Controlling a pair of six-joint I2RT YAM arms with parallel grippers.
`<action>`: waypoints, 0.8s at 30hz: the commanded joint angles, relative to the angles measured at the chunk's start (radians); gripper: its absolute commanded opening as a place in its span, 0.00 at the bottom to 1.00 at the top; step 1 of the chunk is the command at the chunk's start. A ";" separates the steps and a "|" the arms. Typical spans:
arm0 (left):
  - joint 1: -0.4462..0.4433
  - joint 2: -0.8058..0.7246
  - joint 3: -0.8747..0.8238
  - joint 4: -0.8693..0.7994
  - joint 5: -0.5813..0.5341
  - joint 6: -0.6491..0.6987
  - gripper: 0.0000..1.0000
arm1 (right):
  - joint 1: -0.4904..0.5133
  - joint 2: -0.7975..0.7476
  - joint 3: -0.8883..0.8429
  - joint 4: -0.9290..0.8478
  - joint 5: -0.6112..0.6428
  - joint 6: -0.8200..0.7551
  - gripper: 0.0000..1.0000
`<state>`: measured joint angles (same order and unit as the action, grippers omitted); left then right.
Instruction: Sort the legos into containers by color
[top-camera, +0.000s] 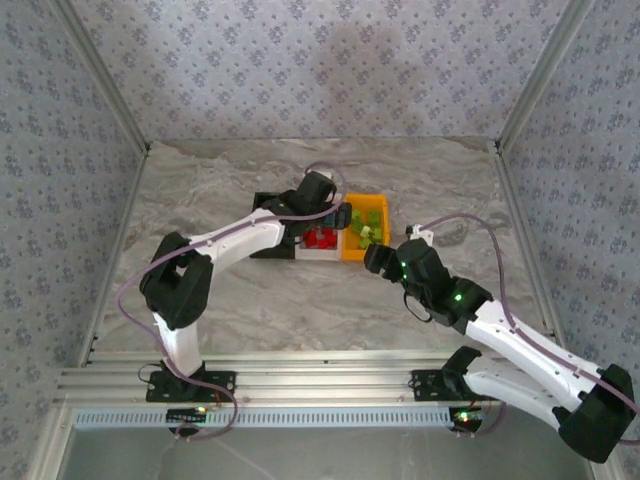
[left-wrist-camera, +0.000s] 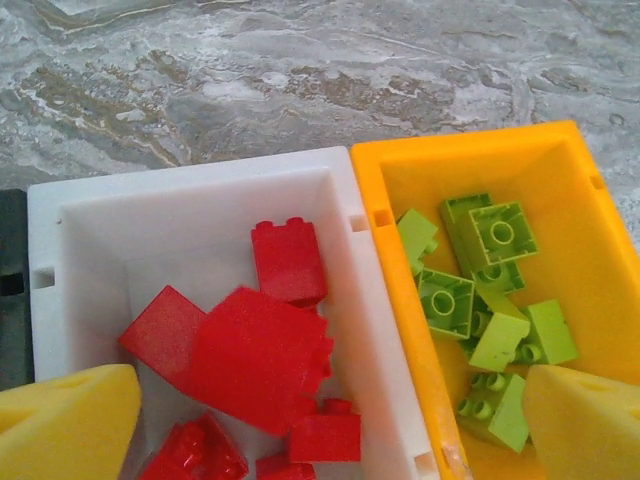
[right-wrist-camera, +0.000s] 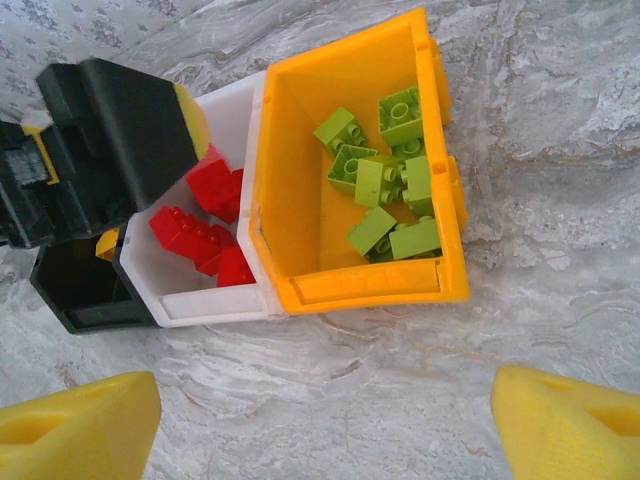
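Marbled grey surface (top-camera: 250, 300) carries three bins set side by side in a row near its middle, a little toward the far edge; black bin (right-wrist-camera: 85, 295) on the left, white bin (left-wrist-camera: 190, 175) in the centre, orange bin (right-wrist-camera: 360, 285) on the right, the white and orange walls touching; red bricks (left-wrist-camera: 290, 260) lie heaped in the white bin, and one of them shows larger and blurred above the rest, clear of both pads; green bricks (right-wrist-camera: 385, 180) lie loose on the floor of the orange bin, spread around its middle; what the black bin holds cannot be told, since the left arm covers it; left tool (left-wrist-camera: 325, 425) hangs over the white bin with its jaws wide, yellow pads (left-wrist-camera: 65, 425) far apart and gripping nothing; right tool (right-wrist-camera: 322, 430) sits over bare surface just on the near side of the orange bin, its jaws also wide, nothing between its pads (right-wrist-camera: 570, 420).
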<state>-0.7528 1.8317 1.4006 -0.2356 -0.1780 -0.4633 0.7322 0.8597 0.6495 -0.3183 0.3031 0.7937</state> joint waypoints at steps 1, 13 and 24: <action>-0.006 -0.155 -0.051 0.041 0.012 0.004 1.00 | -0.003 -0.025 -0.015 -0.002 0.020 -0.008 0.90; -0.103 -0.841 -0.586 0.205 -0.247 0.086 0.99 | 0.071 -0.052 -0.026 -0.038 0.227 -0.014 1.00; 0.256 -1.055 -0.863 0.239 -0.580 0.282 0.99 | 0.026 -0.071 -0.072 -0.002 0.315 -0.022 1.00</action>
<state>-0.6014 0.7681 0.5949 -0.0769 -0.6758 -0.2573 0.7856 0.7982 0.5930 -0.3248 0.5488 0.7631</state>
